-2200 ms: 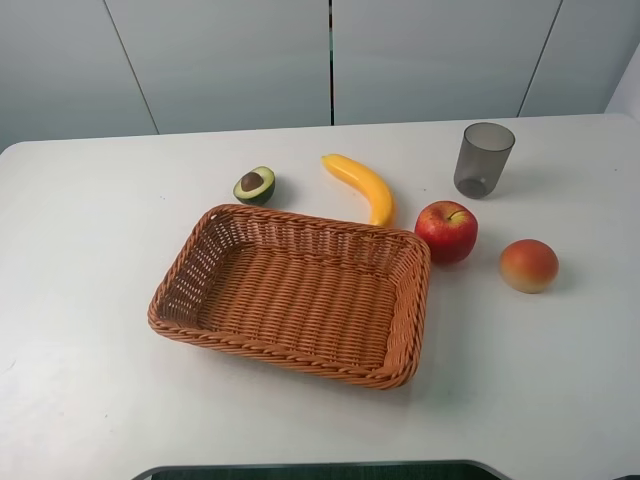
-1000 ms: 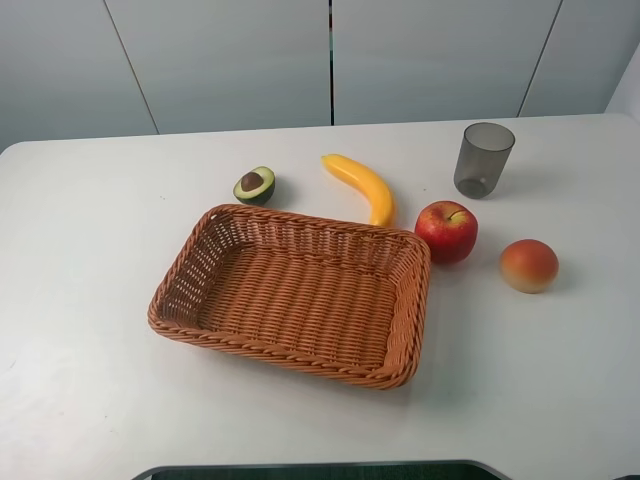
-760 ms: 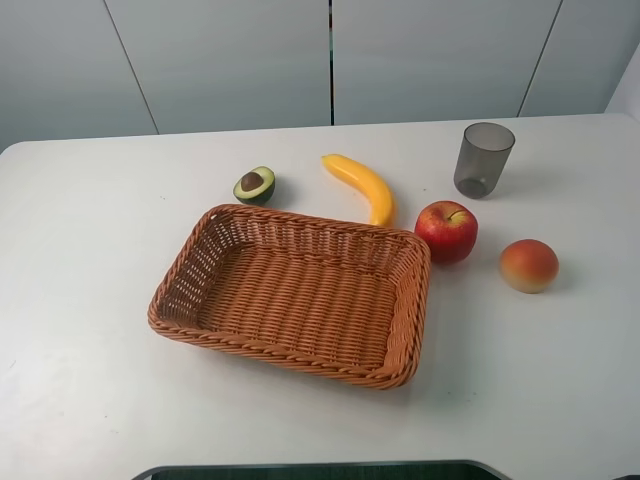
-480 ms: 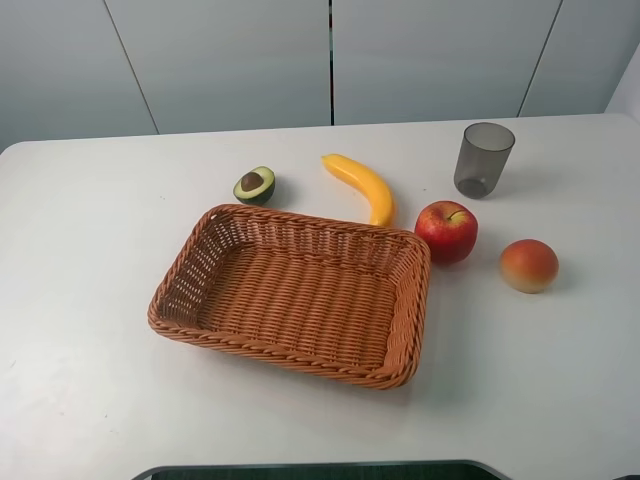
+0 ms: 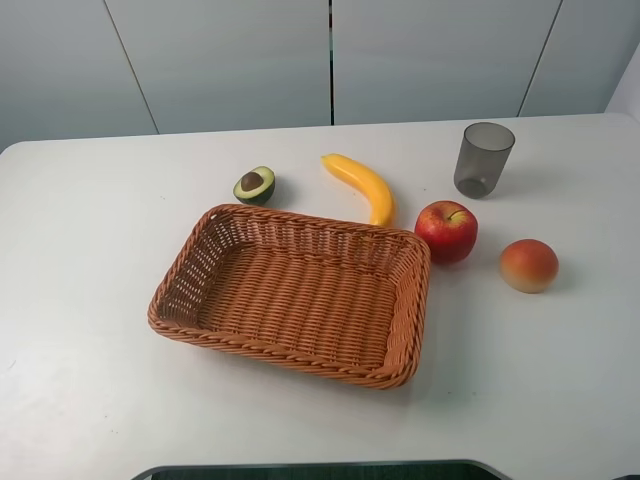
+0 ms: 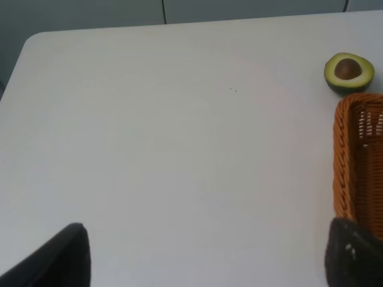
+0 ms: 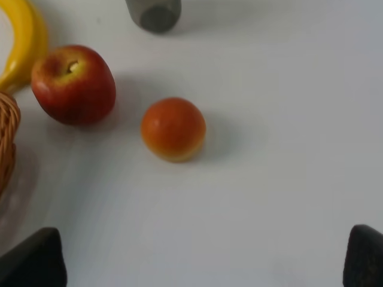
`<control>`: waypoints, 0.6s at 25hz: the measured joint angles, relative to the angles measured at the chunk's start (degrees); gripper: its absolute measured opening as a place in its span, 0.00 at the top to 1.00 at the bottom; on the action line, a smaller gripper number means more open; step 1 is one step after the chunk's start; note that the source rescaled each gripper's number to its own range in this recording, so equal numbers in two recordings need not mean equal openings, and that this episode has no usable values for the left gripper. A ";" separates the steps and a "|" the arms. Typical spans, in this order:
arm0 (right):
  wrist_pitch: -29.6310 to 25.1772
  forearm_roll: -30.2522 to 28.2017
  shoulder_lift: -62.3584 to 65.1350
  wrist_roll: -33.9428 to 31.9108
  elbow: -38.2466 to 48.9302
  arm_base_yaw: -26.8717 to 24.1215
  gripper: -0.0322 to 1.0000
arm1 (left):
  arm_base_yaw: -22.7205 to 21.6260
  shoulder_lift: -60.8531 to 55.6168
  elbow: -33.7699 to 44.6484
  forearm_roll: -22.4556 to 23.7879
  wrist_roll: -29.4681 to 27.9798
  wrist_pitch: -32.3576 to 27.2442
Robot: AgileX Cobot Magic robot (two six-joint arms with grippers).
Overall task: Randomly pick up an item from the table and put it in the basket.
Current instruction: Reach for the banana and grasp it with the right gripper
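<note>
The yellow banana (image 5: 362,186) lies on the white table (image 5: 90,230) just behind the far rim of the orange-brown wicker basket (image 5: 412,300). The basket holds nothing. Part of the banana shows in the right wrist view (image 7: 27,42), beside a corner of the basket (image 7: 6,143). My left gripper (image 6: 209,257) is open and empty above bare table, to the left of the basket's rim (image 6: 341,155). My right gripper (image 7: 197,260) is open and empty above the table, to the right of the basket. Neither gripper shows in the exterior view.
A halved avocado (image 5: 255,185) lies behind the basket's far left corner. A red apple (image 5: 446,231) stands by its far right corner, an orange-red fruit (image 5: 529,265) to the right of it, and a grey translucent cup (image 5: 484,159) behind them.
</note>
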State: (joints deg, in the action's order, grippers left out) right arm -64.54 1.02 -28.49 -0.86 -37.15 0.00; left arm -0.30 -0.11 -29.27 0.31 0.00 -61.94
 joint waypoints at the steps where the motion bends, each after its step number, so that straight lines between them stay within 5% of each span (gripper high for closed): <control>1: 0.00 0.00 -3.55 0.00 -1.80 0.29 0.00 | 0.00 0.00 0.00 0.00 0.00 0.00; 4: 0.10 -0.14 -13.04 0.00 -6.48 4.14 0.01 | 0.00 0.00 0.00 0.00 0.00 0.00; 11: 3.89 -1.66 -35.76 0.00 -18.86 21.94 0.01 | 0.00 0.00 0.00 0.00 0.00 0.00; 15: 5.64 -1.77 -49.86 0.00 -28.05 26.21 0.01 | 0.00 0.00 0.00 0.00 0.00 0.00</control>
State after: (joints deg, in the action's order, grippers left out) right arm -58.90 -0.75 -78.35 -0.86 -65.20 26.21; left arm -0.30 -0.11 -29.27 0.31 0.00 -61.94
